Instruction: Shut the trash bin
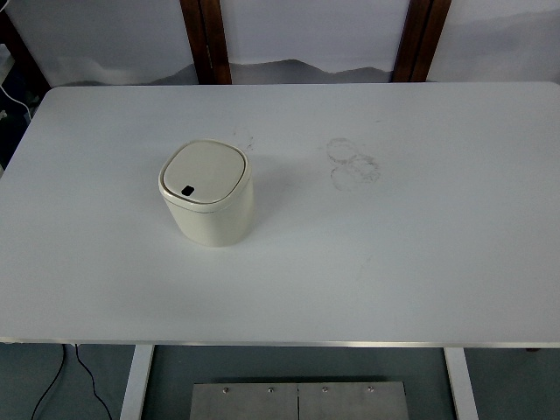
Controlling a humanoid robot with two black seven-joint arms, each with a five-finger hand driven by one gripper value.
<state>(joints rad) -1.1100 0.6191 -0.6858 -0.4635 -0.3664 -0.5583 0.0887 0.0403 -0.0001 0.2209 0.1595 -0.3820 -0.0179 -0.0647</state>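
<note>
Neither hand of the robot shows anywhere over the bench, left or right, so whether the fingers are spread or curled cannot be told from here.

From the head view, the white bench (420,262) fills nearly the whole scene, its near edge running along the bottom with a thin metal trim. The trash bin (207,192) stands upright on the left half of the bench, roughly midway between the far edge and the near edge, well apart from the left edge. It is a small cream-coloured bin with rounded corners. Its lid (204,172) lies flat and shut on top, flush inside the rim, with a small dark button (187,190) at the lid's near-left corner. A soft shadow falls on the bench to the right of the bin.

Near the middle of the bench, toward the far edge and to the right of the bin, there are faint grey ring-shaped marks (353,163) on the surface, apart from the bin.

Beyond the far edge two dark wooden posts (206,39) stand against a pale wall. Below the near edge a white bench leg (137,381) and a black cable (61,376) show at the left.
</note>
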